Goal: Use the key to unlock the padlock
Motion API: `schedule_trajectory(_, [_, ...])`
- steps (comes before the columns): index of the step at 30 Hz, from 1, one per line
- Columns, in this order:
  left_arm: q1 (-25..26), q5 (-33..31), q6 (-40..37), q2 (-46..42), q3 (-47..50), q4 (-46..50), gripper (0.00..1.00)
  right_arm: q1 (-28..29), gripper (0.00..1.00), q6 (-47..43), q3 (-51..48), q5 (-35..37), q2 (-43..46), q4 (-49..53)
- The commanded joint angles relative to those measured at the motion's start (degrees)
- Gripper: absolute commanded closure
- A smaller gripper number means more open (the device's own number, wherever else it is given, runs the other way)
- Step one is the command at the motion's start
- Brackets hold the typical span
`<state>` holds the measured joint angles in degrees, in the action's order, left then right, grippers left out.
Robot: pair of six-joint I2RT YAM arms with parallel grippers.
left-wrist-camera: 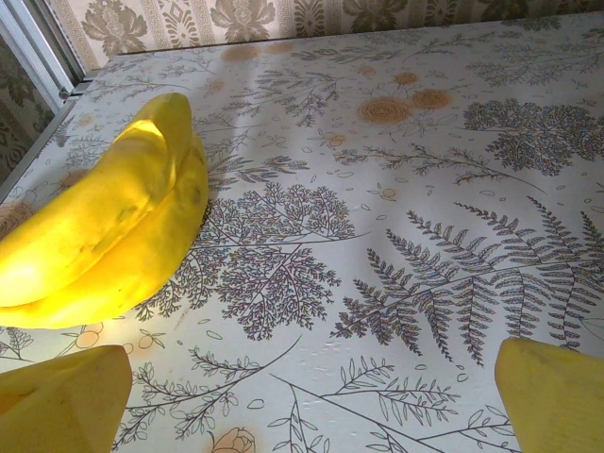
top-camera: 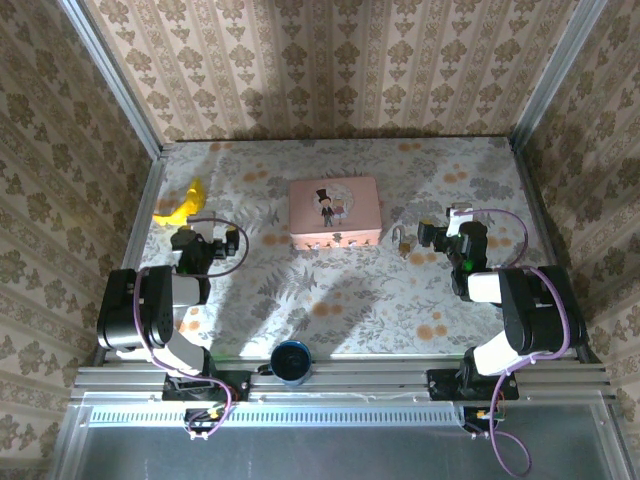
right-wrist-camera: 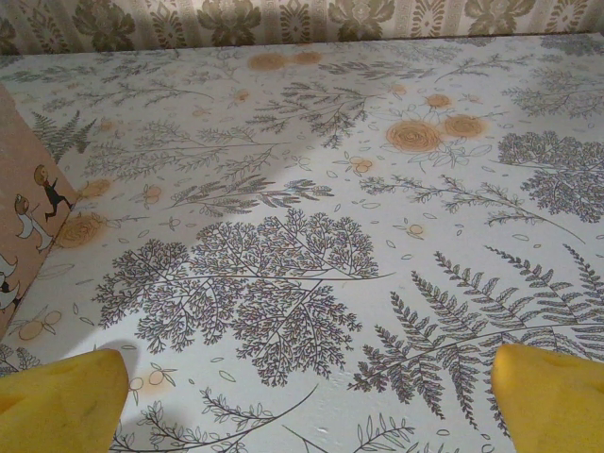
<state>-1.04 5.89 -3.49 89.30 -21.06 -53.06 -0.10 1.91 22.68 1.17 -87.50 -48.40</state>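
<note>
While the left gripper and right gripper gaped empty, the padlock lay just beside the pink box, and a banana lay near the left gripper.

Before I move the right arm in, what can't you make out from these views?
Padlock: too small in the top view to tell whether its shackle is shut or where the keyhole faces.
Key: cannot be told apart from the padlock at that size.
Pink box: cut off by the left edge of the right wrist view.
</note>
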Motion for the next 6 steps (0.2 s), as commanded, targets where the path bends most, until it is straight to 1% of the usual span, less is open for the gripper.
schedule_trajectory(1, [0.37, -0.70, -0.38, -0.08, -1.27, 0.07, 0.00, 0.27, 0.00, 0.48, 0.87, 1.38, -0.03, 0.06])
schedule_trajectory(6, [0.41, -0.70, -0.35, -0.07, -1.27, 0.10, 0.00, 0.27, 0.00, 0.48, 0.85, 1.38, -0.03, 0.02])
